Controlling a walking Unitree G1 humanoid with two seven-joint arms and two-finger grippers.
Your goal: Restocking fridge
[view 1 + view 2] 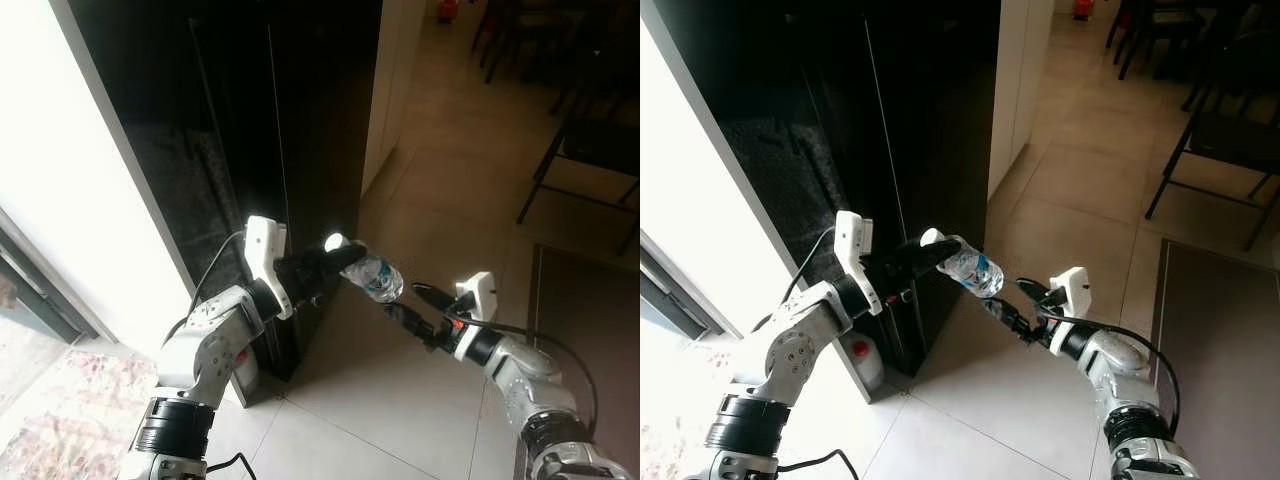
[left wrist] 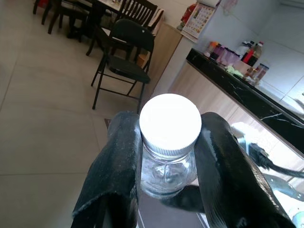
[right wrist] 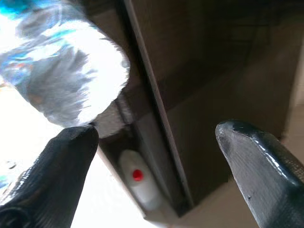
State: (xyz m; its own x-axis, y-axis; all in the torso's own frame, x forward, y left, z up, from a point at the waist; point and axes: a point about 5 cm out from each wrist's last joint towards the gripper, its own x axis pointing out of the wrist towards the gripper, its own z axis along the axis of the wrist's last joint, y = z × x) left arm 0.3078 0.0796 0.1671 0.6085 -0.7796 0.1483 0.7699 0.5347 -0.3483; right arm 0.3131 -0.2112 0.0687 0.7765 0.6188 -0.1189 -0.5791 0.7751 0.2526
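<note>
Gripping the water bottle (image 1: 372,274) just under its white cap (image 2: 170,119), the left gripper (image 1: 338,262) holds it; just beyond its base, the right gripper (image 1: 408,302) spreads wide, empty.

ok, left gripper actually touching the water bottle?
Touching. In the left wrist view both black fingers press against the neck of the water bottle just under its white cap, with no gap on either side.

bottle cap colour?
White cap on the clear bottle, clearest in the left wrist view.
</note>
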